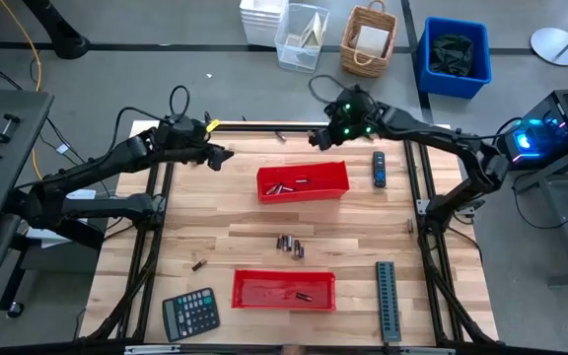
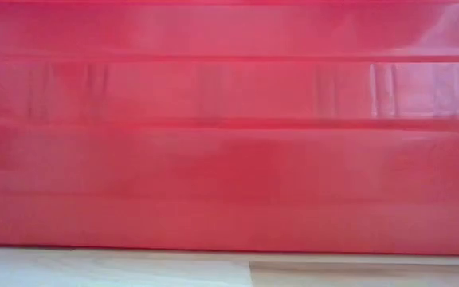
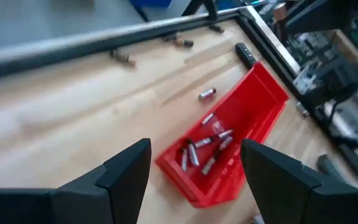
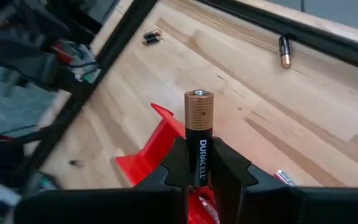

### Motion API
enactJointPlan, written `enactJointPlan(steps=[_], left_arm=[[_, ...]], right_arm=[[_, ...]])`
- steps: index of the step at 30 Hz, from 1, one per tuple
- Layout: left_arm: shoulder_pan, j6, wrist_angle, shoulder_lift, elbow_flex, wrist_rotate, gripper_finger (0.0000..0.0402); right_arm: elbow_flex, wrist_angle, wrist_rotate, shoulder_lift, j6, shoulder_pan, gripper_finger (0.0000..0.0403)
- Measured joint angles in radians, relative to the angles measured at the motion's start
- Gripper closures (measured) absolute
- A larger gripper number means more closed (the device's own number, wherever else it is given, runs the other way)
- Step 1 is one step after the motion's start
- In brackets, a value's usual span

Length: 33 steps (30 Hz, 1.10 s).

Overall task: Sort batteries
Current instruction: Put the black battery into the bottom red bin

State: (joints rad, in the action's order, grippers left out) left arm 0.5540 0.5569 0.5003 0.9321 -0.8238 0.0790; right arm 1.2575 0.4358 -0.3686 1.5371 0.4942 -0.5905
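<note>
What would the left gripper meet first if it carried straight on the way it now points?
Probably the upper red tray holding batteries: the left gripper, jaws open and empty, has it framed straight ahead in its wrist view. Bare table lies between; depth is unclear.

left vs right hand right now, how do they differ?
The left hand is open and empty; the right hand is shut on an upright black-and-copper cylindrical battery. In the high view the left sits over the table's far side, left of centre, the right near the far red plastic tray. Both are raised off the pale wooden table.
</note>
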Motion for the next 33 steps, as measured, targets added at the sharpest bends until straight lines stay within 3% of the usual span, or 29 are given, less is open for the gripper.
enactJointPlan(steps=[3, 9, 15, 21, 26, 33], left_arm=[[-0.012, 0.059, -0.005, 0.000, 0.000, 0.005, 0.0161], [-0.013, 0.012, -0.009, 0.000, 0.000, -0.014, 0.0161], [-0.014, -0.211, 0.044, 0.001, -0.042, -0.010, 0.0161], [-0.015, -0.351, 0.101, -0.004, -0.106, 0.033, 0.0161], [-0.050, -0.472, 0.082, -0.027, -0.112, 0.113, 0.0161], [-0.200, -0.316, 0.054, -0.113, -0.105, 0.170, 0.0161]], right_arm=[[0.000, 0.000, -0.044, 0.000, -0.027, -0.028, 0.0371], [0.000, 0.000, -0.044, 0.000, -0.163, -0.031, 0.0371], [0.000, -0.008, -0.108, 0.001, -0.250, 0.028, 0.0371], [0.000, -0.007, -0.078, 0.001, -0.155, 0.296, 0.0371], [0.000, 0.001, 0.097, 0.002, 0.032, 0.598, 0.0371], [0.001, 0.030, 0.231, 0.043, 0.325, 0.878, 0.0371]])
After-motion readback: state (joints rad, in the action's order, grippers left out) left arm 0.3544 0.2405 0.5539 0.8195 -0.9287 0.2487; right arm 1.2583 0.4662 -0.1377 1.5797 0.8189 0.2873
